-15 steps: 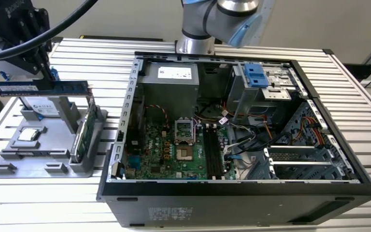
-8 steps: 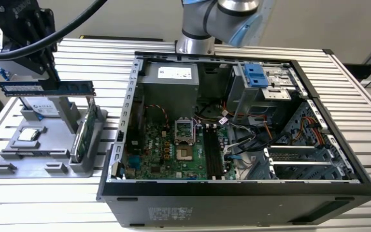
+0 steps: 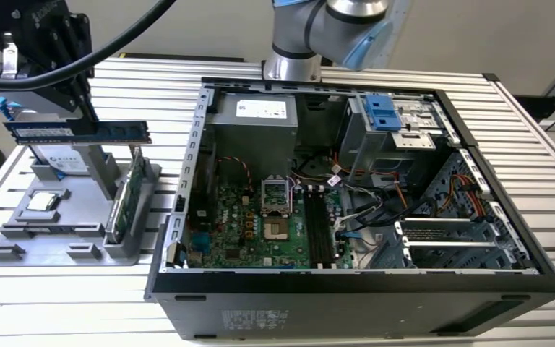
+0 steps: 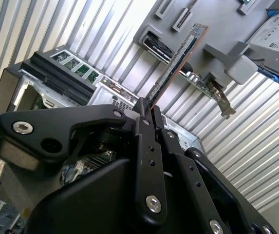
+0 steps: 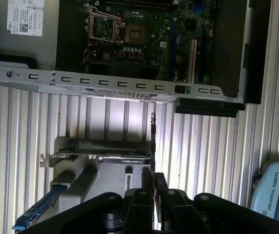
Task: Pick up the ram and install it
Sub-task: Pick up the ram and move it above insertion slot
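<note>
Grip: my black gripper [image 3: 77, 116] is pinching the long, thin blue circuit-board ram [image 3: 77, 131] along one edge.
Risk: I am holding it narrowly — it could be twisting, then snagging the open black computer case [image 3: 355, 285].

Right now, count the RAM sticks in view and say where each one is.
1. The ram is clamped in the gripper, held above the grey fixture at the exterior view's left, outside the open computer case. Others may be hidden inside the case.

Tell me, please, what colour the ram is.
The ram is blue, best seen in the exterior view.
</note>
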You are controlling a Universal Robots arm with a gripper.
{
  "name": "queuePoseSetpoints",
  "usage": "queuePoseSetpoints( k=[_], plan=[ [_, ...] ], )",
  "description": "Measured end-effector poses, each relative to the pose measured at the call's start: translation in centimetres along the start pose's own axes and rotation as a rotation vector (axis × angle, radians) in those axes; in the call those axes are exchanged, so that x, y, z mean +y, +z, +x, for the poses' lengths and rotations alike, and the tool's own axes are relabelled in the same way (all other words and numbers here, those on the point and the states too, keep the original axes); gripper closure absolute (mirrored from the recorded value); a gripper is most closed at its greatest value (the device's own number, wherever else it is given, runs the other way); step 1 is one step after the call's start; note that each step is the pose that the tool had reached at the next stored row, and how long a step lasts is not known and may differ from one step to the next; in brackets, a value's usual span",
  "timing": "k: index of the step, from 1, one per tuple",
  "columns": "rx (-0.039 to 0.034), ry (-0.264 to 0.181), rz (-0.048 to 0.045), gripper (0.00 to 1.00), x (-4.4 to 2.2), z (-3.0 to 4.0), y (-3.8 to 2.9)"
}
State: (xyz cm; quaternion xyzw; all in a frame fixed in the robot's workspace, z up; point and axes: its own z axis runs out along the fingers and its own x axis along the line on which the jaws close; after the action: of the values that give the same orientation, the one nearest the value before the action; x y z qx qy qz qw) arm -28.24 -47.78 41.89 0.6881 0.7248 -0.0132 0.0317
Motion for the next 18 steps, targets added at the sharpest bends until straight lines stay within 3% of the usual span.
queuePoseSetpoints(
  k=[18],
  plan=[
    [0.0001,0.0,-0.0001,1.0,1.85,-0.09,0.06]
  ],
)
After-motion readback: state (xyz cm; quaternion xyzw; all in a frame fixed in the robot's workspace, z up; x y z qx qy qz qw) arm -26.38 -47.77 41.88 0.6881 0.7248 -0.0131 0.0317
